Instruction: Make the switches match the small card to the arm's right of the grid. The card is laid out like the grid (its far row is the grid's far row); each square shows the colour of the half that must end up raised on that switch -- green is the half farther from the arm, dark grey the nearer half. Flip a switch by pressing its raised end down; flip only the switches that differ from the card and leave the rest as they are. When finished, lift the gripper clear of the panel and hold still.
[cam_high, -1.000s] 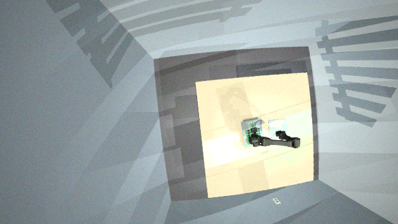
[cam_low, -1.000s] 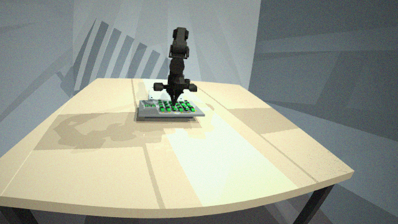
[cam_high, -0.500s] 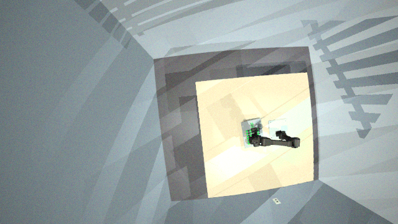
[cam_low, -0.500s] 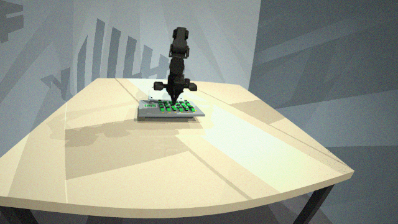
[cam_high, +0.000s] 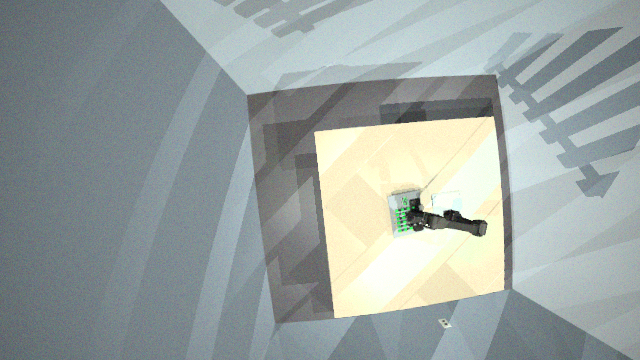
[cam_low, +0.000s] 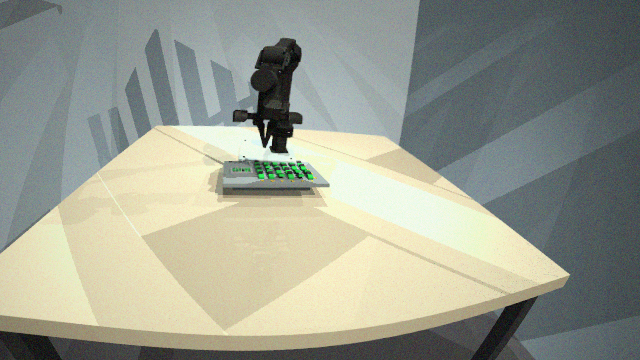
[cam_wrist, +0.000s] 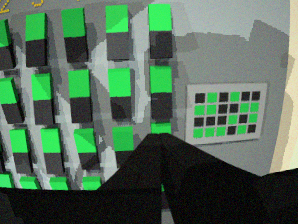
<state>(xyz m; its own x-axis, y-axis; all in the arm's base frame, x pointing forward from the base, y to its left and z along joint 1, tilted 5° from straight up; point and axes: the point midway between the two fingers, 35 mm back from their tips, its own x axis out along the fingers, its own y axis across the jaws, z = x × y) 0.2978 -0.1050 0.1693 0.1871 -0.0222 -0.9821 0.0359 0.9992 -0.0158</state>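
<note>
The grey switch panel (cam_high: 392, 201) (cam_low: 275, 184) (cam_wrist: 225, 55) carries a grid of green and dark grey rocker switches. My gripper (cam_low: 265, 146) (cam_wrist: 157, 143) is shut and empty. In the wrist view its tips overlap the right-hand column's third switch (cam_wrist: 161, 128), hiding its nearer half; the exterior view shows them above the panel. The far-right switch (cam_wrist: 161, 31) and the one nearer (cam_wrist: 161, 92) show fully. Which halves are raised I cannot tell surely. The card (cam_high: 404, 201) (cam_low: 241, 170) (cam_wrist: 226, 114) has four rows; its far row reads dark, green, dark, green, dark, dark.
The near-row switches are partly hidden by the fingers in the wrist view. A pale plate (cam_high: 446, 200) lies by the arm's base on the wooden table (cam_high: 360, 200) (cam_low: 280, 300). Strong light and shadow patches cross the table and panel.
</note>
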